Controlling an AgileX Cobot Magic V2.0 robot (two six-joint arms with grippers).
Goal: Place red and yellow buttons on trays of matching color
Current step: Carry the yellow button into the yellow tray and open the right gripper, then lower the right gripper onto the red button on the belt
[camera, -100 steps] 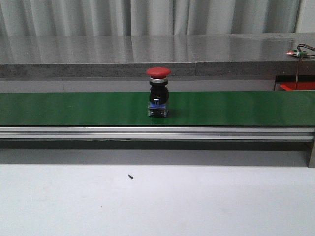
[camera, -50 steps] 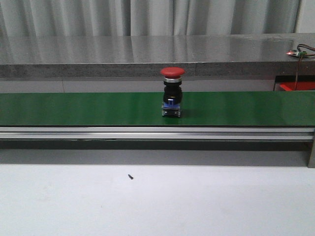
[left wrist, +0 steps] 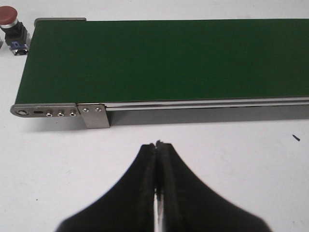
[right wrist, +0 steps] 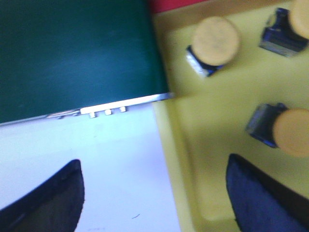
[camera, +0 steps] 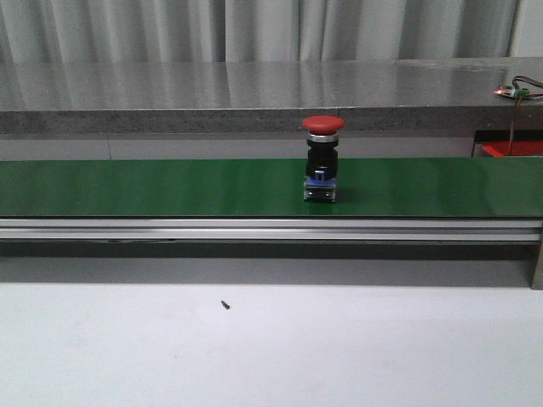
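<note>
The white surface (camera: 271,348) fills the foreground, and across it runs the green conveyor belt (camera: 170,186) with its aluminium rail. A red button (camera: 323,158) stands upright on the belt, a little past the middle toward the robot's right side. Neither arm shows in the front view, so both are well apart from this button.

The yellow tray (right wrist: 217,145) is the next largest thing, lying just beside the belt's end and partly under the right end effector (right wrist: 154,203). Its two fingers stand wide apart with nothing between them: one over the white surface, the other over the tray. Beyond the fingers, three yellow buttons lie on the tray: one (right wrist: 215,43) nearest the belt's end, one (right wrist: 285,130) close to the far finger, and one (right wrist: 285,29) cut by the picture's edge. A strip of red, probably the red tray (right wrist: 178,4), shows beyond the yellow one; whether anything is on it I cannot tell.

The left end effector (left wrist: 157,145) hangs over the white surface, just in front of the belt's other end, with its fingers pressed together and gripping nothing. Beyond that end of the belt, off to one side, a second red button (left wrist: 12,29) waits on the surface.

As a judgement, the yellow share is partly or wholly done, while at least two red buttons remain to be set on the red tray
</note>
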